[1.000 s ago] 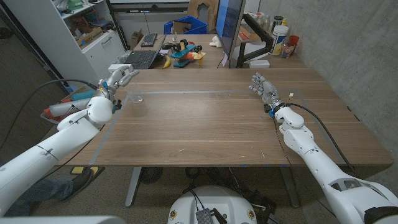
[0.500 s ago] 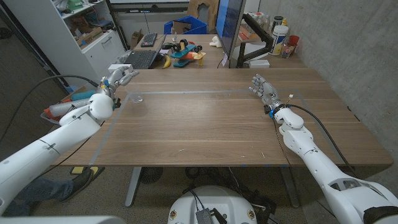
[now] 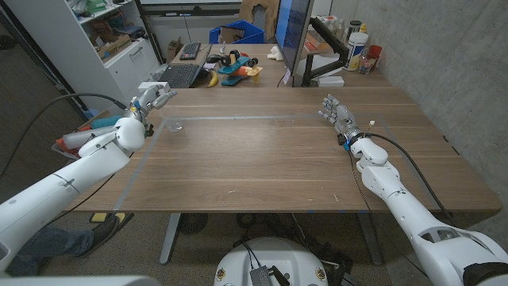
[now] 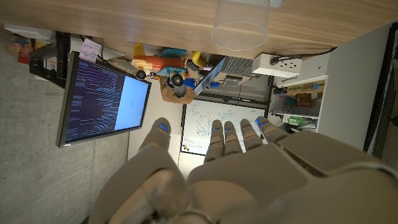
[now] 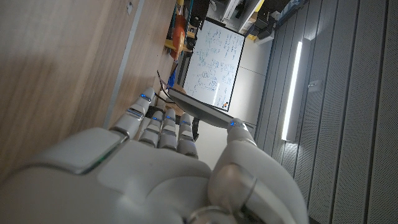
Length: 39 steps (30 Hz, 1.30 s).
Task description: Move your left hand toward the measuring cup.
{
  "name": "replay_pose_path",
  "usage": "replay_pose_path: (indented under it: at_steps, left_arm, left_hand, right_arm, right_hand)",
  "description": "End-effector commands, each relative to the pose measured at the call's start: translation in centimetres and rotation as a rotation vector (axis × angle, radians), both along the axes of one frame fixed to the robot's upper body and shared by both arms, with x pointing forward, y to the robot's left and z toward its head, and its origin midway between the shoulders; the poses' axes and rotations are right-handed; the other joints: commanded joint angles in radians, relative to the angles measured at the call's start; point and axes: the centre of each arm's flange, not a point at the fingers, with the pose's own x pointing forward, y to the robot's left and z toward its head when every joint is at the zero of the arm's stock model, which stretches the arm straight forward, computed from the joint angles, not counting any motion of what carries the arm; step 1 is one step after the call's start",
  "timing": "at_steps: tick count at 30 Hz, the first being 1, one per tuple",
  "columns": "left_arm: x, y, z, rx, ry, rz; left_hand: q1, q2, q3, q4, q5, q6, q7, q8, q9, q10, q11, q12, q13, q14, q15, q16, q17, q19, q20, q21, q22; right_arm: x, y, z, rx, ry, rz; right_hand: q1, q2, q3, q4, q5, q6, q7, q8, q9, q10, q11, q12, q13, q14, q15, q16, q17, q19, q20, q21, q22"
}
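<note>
The cup (image 3: 174, 125), clear and hard to make out, stands on the counter (image 3: 270, 159) near its far left corner, just beside the left robot hand (image 3: 149, 100), which is raised with fingers spread and holds nothing. Being see-through and probably light, the cup could be knocked over or shoved off the near edge if the fingers sweep in too low or overshoot. The right robot hand (image 3: 335, 111) waits well apart, fingers apart, empty. Against the picture a second earlier, the left forearm has edged forward toward the cup; the cup itself has not shifted.
</note>
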Motion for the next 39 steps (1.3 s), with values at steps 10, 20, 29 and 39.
replay_pose_path:
  at_steps: [10,20,29,39]
  left_arm:
    - [0.9,0.5,0.8,0.029,0.029,0.044]
    - [1.8,0.7,1.1,0.044,0.056,0.070]
    - [2.1,1.1,1.5,0.052,0.066,0.091]
    - [2.2,1.8,1.9,0.049,0.077,0.110]
  left_hand:
    - [0.012,0.001,0.000,-0.004,0.002,0.014,-0.002,0.004,0.004,0.009,0.001,0.005,0.005,0.007,-0.003,0.006,0.002,0.003,0.007,0.006,0.003]
    - [0.014,0.001,0.000,-0.004,0.002,0.016,-0.003,0.004,0.004,0.011,-0.001,0.006,0.005,0.009,-0.002,0.006,0.002,0.004,0.009,0.006,0.003]
    - [0.018,0.000,0.000,-0.004,0.002,0.019,-0.004,0.004,0.004,0.014,-0.005,0.007,0.005,0.010,-0.004,0.006,0.002,0.005,0.009,0.006,0.003]
    - [0.020,0.000,-0.001,-0.004,0.002,0.022,-0.006,0.004,0.005,0.015,-0.005,0.007,0.006,0.011,-0.005,0.005,0.002,0.002,0.012,0.005,0.003]
  right_arm:
    - [0.2,-0.1,-0.1,-0.001,0.004,-0.001]
    - [0.2,-0.1,-0.1,-0.005,0.005,-0.004]
    - [0.2,-0.1,0.0,-0.007,0.006,-0.006]
    - [0.0,0.0,0.2,-0.009,-0.004,-0.010]
  right_hand:
    - [0.006,0.002,-0.001,-0.003,0.006,0.003,-0.006,0.005,0.004,0.006,-0.001,0.004,0.002,0.009,0.001,0.006,0.004,0.007,-0.001,0.006,0.005]
    - [0.006,0.002,-0.002,-0.003,0.006,0.004,-0.006,0.005,0.004,0.007,0.000,0.004,0.002,0.010,0.000,0.007,0.004,0.006,-0.001,0.006,0.005]
    - [0.006,0.001,-0.002,-0.003,0.006,0.005,-0.006,0.005,0.004,0.008,0.000,0.005,0.002,0.010,0.000,0.007,0.004,0.006,-0.001,0.006,0.005]
    - [0.007,0.002,-0.002,-0.003,0.006,0.005,-0.007,0.005,0.004,0.008,-0.001,0.004,0.002,0.010,-0.001,0.007,0.004,0.006,-0.001,0.006,0.005]
